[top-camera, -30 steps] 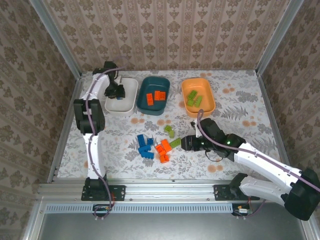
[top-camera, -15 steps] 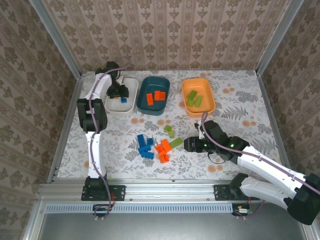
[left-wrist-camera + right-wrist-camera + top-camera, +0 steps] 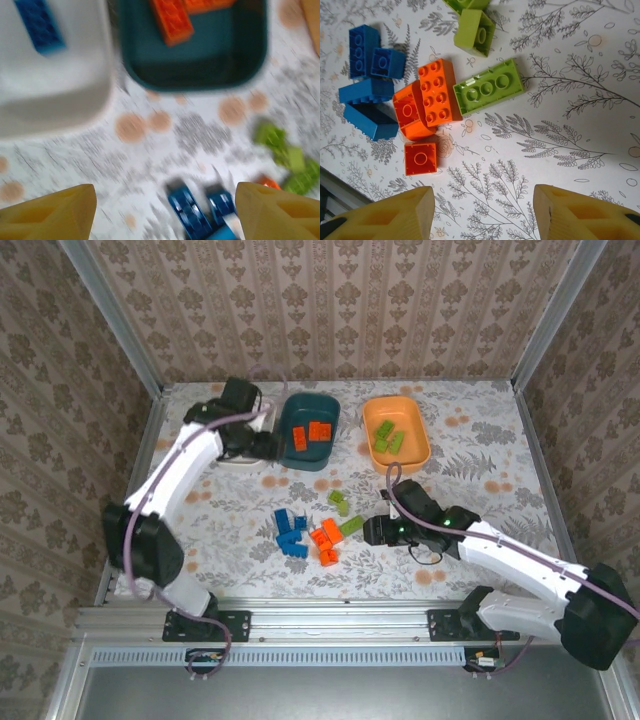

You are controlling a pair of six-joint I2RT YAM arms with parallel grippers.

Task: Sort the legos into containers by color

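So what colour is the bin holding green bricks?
Orange plastic bin, best in the top external view.

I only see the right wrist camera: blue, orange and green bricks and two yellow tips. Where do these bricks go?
Observer: Three bins stand at the far side of the table: a white bin, a teal bin and an orange bin.
Visitor: Is anything in them?
Observer: Yes. Orange bricks lie in the teal bin, green bricks in the orange one, a blue brick in the white one.
Visitor: What is the other arm doing?
Observer: The left gripper hangs open and empty by the white and teal bins.
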